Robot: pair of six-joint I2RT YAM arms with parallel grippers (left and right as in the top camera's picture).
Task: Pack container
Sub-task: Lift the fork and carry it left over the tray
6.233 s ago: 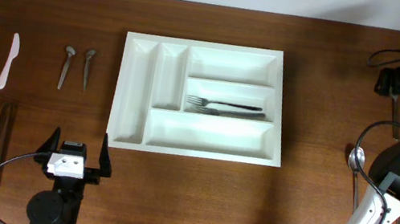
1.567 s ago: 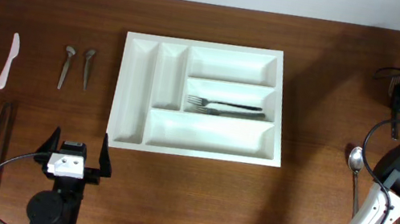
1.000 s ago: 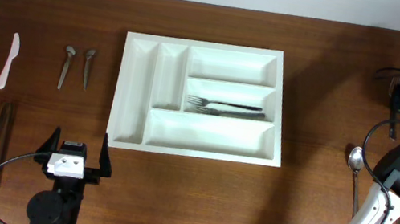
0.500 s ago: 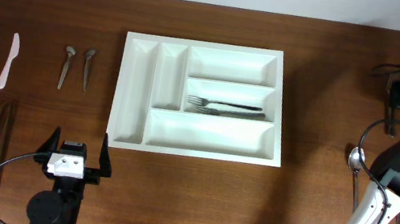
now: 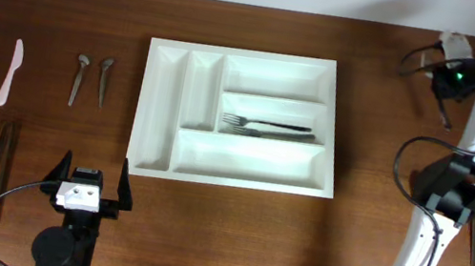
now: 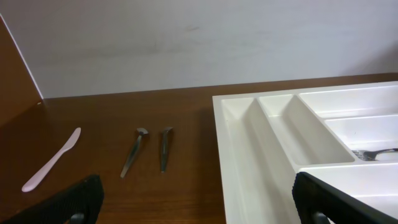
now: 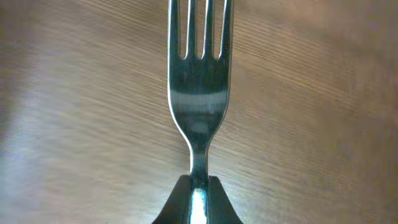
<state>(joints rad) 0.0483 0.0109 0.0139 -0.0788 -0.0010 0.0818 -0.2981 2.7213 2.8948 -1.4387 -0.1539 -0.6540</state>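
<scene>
The right pincer [image 7: 198,188] grips a steel fork [image 7: 198,106] by its neck above the tabletop [image 7: 74,124], while the left pincer [image 5: 93,177] gapes wide at the overhead frame's lower left, near the white cutlery tray [image 5: 229,181].

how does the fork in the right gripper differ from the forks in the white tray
The held fork is pinched by its handle between the fingers of the right gripper, outside the container, with bare wood behind it. The tray forks lie loose and flat in the middle long compartment. The held fork is alone; the tray forks are a pair, side by side, tines toward the narrow compartments. All are silver metal forks.
</scene>
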